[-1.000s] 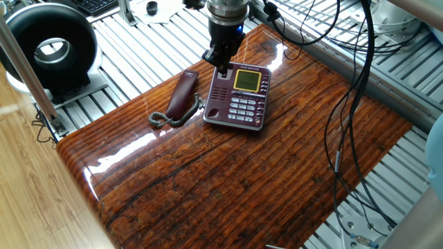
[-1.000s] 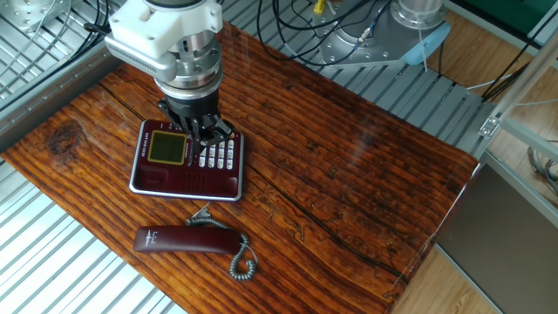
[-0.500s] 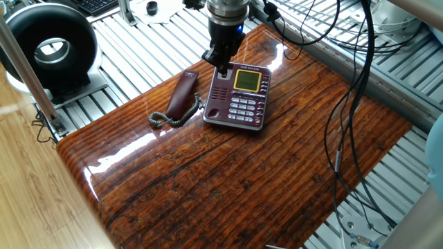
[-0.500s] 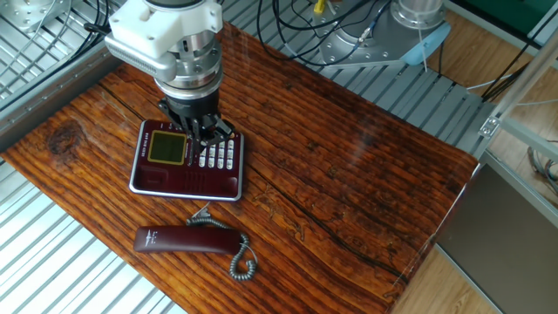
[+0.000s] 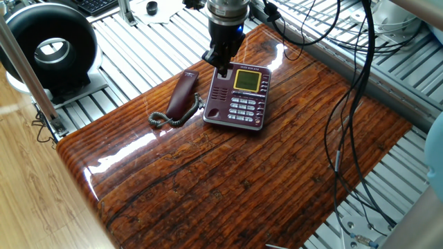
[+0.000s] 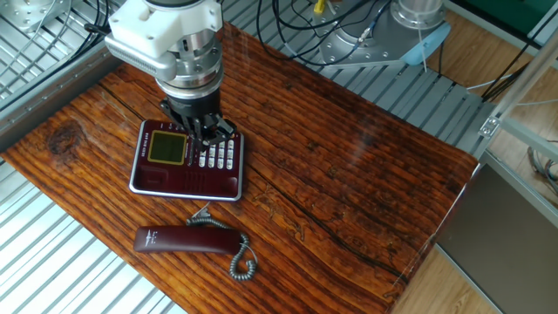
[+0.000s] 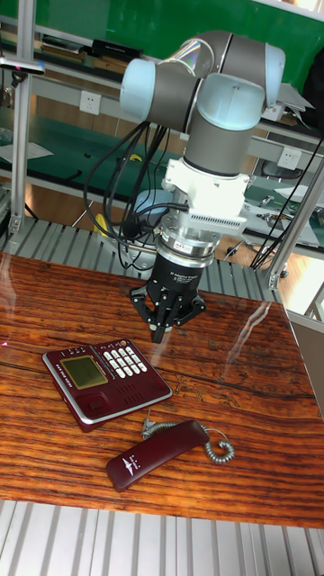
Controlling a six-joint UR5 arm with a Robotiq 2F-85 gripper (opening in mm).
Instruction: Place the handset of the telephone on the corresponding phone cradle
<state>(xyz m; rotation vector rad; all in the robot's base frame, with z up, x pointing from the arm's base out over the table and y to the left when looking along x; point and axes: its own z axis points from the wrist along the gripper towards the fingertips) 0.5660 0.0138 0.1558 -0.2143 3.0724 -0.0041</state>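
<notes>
1. The handset (image 5: 183,93) lies flat on the wooden surface (image 5: 228,173), just left of the telephone (image 5: 239,97), off its phone cradle (image 5: 217,97).
2. The tool (image 7: 167,322) hovers above the telephone, closed, grasping nothing.

- Nothing readable from my end.
- telephone (image 5: 237,97): thin line of print above the screen (image 5: 246,81), too small for me to make out.
- screen: blank yellow-green, I see no digits in any view.
- keypad (image 7: 124,361): light buttons, markings on them blurred, I can't tell numbers.
- handset (image 6: 187,240): small pale mark near one end, also seen in the tall fixed view; can't tell if logo or text.
- Background gear: I see no legible labels or signs.
</notes>
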